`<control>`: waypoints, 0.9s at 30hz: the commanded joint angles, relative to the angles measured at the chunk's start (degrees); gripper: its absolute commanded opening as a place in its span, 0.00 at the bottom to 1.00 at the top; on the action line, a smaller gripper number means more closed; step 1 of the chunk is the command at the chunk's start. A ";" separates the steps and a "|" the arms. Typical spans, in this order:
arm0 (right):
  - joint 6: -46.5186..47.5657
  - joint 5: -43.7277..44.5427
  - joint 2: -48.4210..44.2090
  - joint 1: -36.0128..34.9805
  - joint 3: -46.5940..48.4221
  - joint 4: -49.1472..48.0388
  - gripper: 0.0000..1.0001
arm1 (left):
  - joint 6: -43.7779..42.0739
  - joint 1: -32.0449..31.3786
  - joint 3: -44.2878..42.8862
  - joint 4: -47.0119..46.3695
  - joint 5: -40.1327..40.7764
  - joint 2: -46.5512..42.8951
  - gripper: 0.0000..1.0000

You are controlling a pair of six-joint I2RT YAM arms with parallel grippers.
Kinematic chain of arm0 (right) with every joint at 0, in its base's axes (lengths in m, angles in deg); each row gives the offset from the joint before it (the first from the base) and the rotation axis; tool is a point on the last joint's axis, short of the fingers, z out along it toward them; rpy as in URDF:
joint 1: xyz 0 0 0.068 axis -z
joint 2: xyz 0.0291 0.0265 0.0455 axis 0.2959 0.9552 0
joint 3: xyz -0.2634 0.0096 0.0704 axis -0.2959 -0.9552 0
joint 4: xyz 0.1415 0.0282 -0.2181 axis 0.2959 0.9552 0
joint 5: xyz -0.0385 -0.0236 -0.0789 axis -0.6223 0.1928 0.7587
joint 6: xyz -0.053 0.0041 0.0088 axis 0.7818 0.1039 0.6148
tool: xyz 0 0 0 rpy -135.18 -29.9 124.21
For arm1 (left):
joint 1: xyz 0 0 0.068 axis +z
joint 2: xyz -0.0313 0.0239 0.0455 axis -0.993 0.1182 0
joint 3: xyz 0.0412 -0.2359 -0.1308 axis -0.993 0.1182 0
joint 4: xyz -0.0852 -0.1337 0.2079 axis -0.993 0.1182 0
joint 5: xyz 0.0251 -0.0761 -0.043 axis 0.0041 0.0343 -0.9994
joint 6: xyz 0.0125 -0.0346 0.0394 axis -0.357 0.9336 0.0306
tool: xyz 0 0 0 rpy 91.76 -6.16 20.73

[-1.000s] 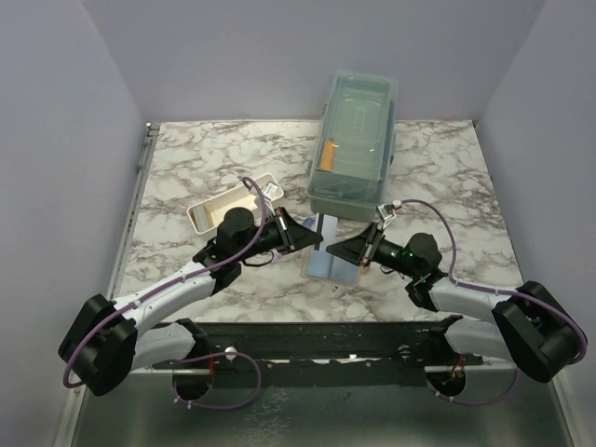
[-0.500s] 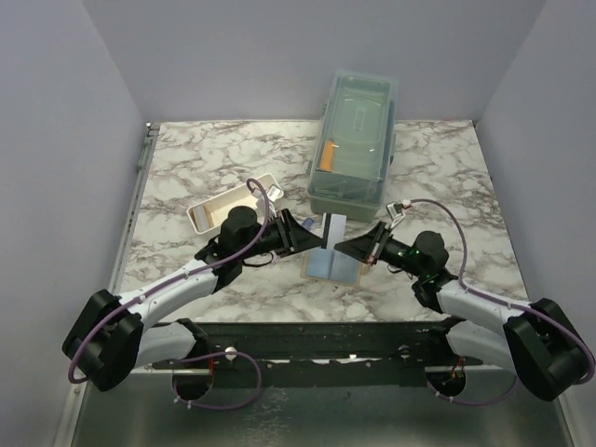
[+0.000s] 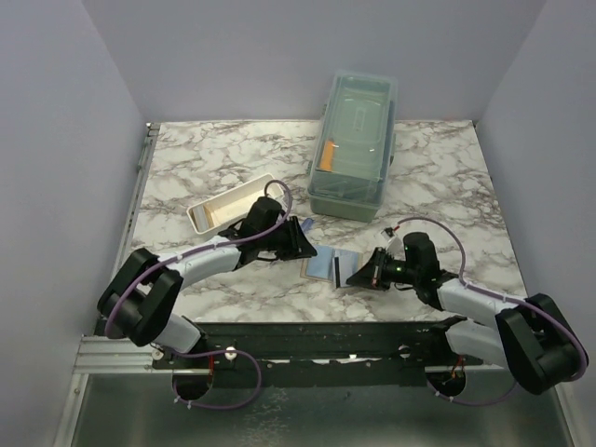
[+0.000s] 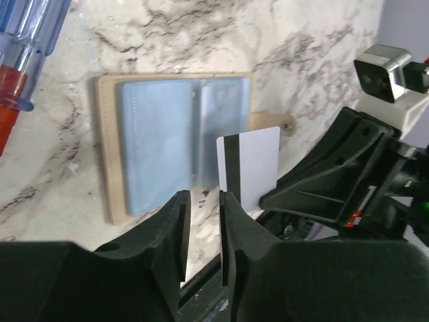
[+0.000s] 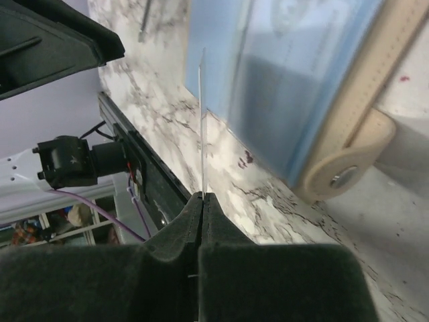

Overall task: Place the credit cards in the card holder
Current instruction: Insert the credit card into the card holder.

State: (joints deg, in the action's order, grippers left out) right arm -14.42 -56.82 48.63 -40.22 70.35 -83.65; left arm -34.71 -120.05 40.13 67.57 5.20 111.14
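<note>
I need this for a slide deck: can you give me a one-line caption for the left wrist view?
Right hand pinches a black-striped white credit card at the open card holder's edge.
</note>
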 commanded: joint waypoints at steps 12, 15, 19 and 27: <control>0.83 -6.61 11.45 0.48 -0.59 -4.29 0.00 | -2.22 -2.11 -0.11 1.62 6.47 9.57 0.09; 0.45 -5.89 12.23 0.50 -0.07 -4.64 0.00 | -1.91 -2.18 -0.14 3.44 8.74 9.97 0.06; -0.51 -5.48 14.77 0.60 0.85 -5.66 0.00 | -1.44 -2.14 0.18 4.56 10.17 10.12 0.04; -2.31 -4.35 19.71 1.10 2.27 -11.88 0.00 | -1.77 -2.14 0.30 6.37 11.24 10.92 0.03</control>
State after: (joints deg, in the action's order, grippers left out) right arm -15.93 -62.26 66.50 -39.74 70.41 -91.80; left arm -36.13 -122.02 40.00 71.46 13.72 120.69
